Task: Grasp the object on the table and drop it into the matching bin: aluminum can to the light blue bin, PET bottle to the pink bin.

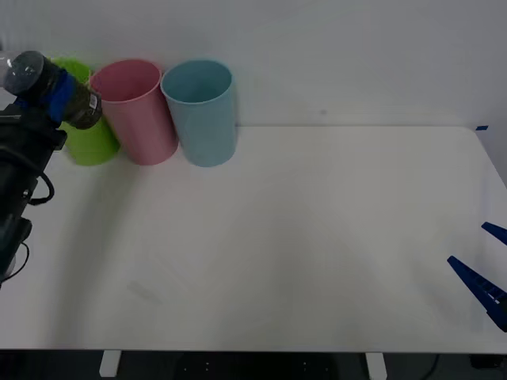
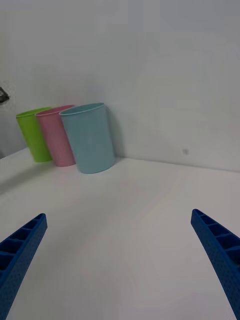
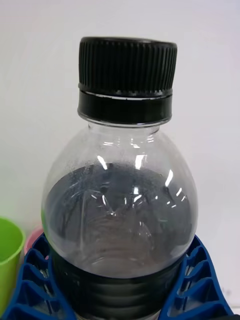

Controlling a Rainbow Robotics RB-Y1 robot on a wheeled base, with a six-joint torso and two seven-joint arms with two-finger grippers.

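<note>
Right now I have the left gripper (image 1: 54, 93) clamped on the PET bottle (image 1: 49, 89), raised at the upper left of the front frame, off the table (image 1: 301, 237). From that camera the bottle lies tilted, its clear neck end toward the upper left corner and its dark base (image 1: 89, 111) pointing toward the pink bin (image 1: 136, 111), overlapping the lime green bin (image 1: 89, 138) behind it. My left wrist picture shows the bottle (image 3: 120, 210) close up: black ribbed screw cap (image 3: 127, 80) on top, see-through greyish body, and the blue ribbed fingers (image 3: 197, 285) pressed against both sides of its lower part. At the lower left of that picture I see a slice of the green bin's rim (image 3: 9, 255) and a sliver of pink rim (image 3: 33, 239) beside it.

Three bins stand in a row at the upper left of the front frame, close together against the white wall: lime green, pink, then the light blue bin (image 1: 202, 111). All three are upright, mouths open; what I can see of the pink and blue interiors holds nothing, though I cannot see to their bottoms.

My right gripper (image 1: 485, 273) sits at the lower right edge of the front frame, well apart from the bins, its blue fingers (image 2: 220, 255) spread wide with nothing between them. Its wrist camera looks across the white tabletop (image 2: 125, 235) at the same row: green (image 2: 34, 134), pink (image 2: 57, 135), light blue (image 2: 91, 137).
</note>
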